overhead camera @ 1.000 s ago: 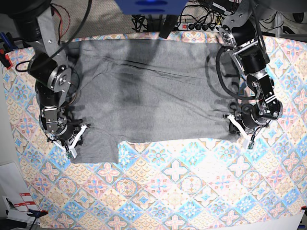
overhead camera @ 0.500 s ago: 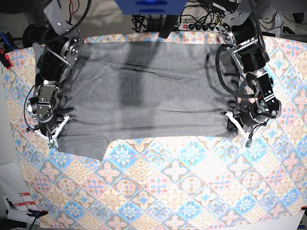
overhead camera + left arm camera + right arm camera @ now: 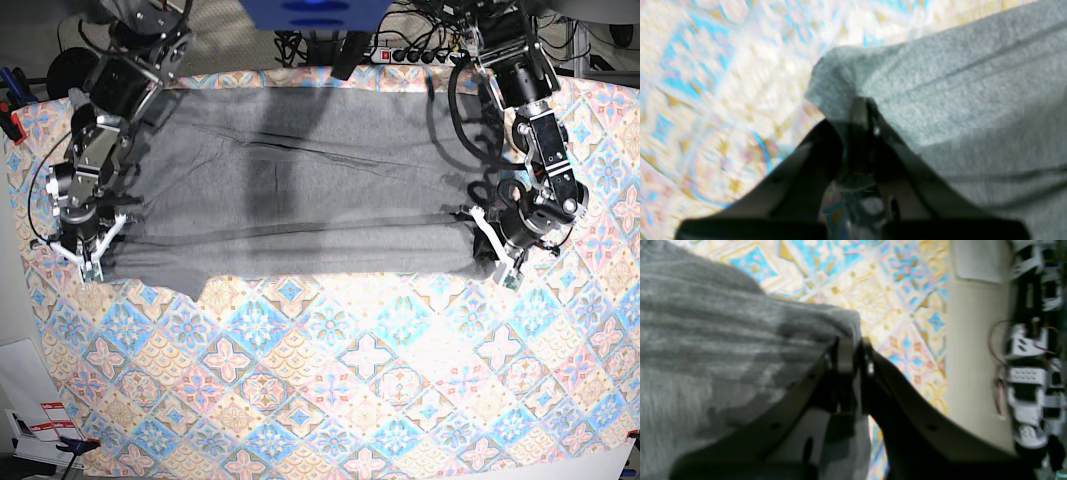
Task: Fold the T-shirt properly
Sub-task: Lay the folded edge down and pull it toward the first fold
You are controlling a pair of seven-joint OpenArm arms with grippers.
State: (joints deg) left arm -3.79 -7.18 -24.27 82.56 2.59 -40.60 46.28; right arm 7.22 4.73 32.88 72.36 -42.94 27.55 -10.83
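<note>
The heather-grey T-shirt (image 3: 300, 190) lies stretched sideways across the back half of the table, with a raised crease along its near part. My left gripper (image 3: 490, 257), at the base view's right, is shut on the T-shirt's near right corner. In the left wrist view the gripper (image 3: 863, 103) pinches a bunched fold of the T-shirt (image 3: 957, 83). My right gripper (image 3: 92, 258), at the base view's left, is shut on the near left corner. Its wrist view shows the gripper (image 3: 853, 341) closed over the edge of the T-shirt (image 3: 723, 356). A sleeve (image 3: 190, 285) juts toward the front.
A colourful tile-patterned cloth (image 3: 370, 380) covers the table. A power strip with cables (image 3: 410, 55) lies behind the back edge. White papers (image 3: 35, 420) sit off the table's left front corner. Robot hardware (image 3: 1030, 350) stands beyond the table edge in the right wrist view.
Both grippers moved toward the back of the table with the T-shirt's near corners. The right one also swung outward to the left, pulling the fabric taut and its near edge back.
</note>
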